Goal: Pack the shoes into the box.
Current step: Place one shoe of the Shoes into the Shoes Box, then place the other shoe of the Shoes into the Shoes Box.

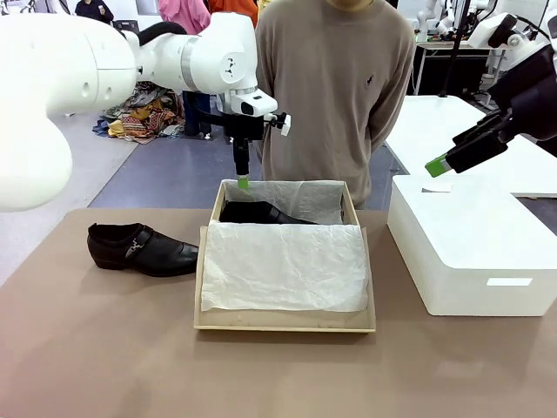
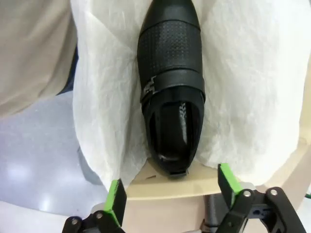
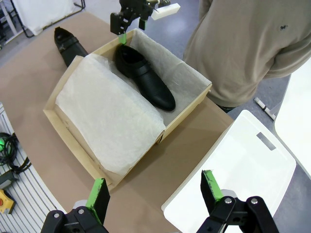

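One glossy black shoe [image 1: 261,212] lies in the far half of the tan box [image 1: 283,324], on white tissue paper [image 1: 283,266]. In the left wrist view that shoe [image 2: 170,87] rests heel-first against the box wall [image 2: 160,187], its toe pointing away. My left gripper [image 1: 243,181] hovers just above the box's far left corner, open, and nothing is between its fingers [image 2: 116,194]. The second shoe [image 1: 144,248] lies on its sole on the table, left of the box. High over the white box, my right gripper [image 1: 438,165] hangs open and holds nothing.
A larger white box [image 1: 470,252] stands right of the tan box. A person in a beige sweater [image 1: 335,87] stands at the far edge, right behind the box. In the right wrist view, the brown table [image 3: 29,68] lies bare around the second shoe [image 3: 70,44].
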Controlling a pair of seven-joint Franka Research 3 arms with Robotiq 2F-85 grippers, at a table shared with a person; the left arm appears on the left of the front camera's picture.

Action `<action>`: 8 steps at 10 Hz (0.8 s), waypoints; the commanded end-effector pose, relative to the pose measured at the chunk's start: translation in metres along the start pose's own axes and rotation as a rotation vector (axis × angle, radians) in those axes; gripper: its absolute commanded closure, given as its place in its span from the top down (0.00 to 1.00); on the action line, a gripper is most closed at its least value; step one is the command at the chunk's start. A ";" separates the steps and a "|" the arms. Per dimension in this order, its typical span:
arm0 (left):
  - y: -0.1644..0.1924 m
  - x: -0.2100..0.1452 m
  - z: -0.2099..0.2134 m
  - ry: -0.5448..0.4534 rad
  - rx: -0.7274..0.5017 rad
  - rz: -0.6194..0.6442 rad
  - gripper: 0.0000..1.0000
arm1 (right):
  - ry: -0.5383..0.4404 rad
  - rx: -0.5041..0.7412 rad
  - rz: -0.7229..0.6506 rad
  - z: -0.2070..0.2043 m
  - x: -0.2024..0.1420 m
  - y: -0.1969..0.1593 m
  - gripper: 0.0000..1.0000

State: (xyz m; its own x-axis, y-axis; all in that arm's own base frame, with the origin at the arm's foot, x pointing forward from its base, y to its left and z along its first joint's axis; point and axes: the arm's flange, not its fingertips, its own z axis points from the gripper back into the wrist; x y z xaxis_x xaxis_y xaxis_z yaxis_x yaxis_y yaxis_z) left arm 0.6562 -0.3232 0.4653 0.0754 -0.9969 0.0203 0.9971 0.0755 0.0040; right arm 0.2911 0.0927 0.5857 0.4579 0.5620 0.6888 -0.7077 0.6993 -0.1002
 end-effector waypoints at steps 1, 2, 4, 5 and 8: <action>0.000 0.005 -0.007 0.000 -0.003 -0.006 1.00 | -0.005 0.008 0.000 0.000 0.000 0.000 1.00; 0.000 0.005 -0.007 0.000 -0.003 -0.006 1.00 | -0.005 0.008 0.000 0.000 0.000 0.000 1.00; 0.000 0.005 -0.007 0.000 -0.003 -0.006 1.00 | -0.005 0.008 0.000 0.000 0.000 0.000 1.00; 0.000 0.005 -0.007 0.000 -0.003 -0.006 1.00 | -0.005 0.008 0.000 0.000 0.000 0.000 1.00; 0.000 0.005 -0.007 0.000 -0.003 -0.006 1.00 | -0.005 0.008 0.000 0.000 0.000 0.000 1.00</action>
State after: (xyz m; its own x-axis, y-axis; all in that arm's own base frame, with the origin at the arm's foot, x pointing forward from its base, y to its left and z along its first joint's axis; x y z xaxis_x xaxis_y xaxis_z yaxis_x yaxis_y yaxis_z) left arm 0.6561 -0.3288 0.4549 0.0674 -0.9976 0.0179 0.9977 0.0673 -0.0055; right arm 0.2911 0.0927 0.5857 0.4579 0.5621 0.6888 -0.7077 0.6993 -0.1002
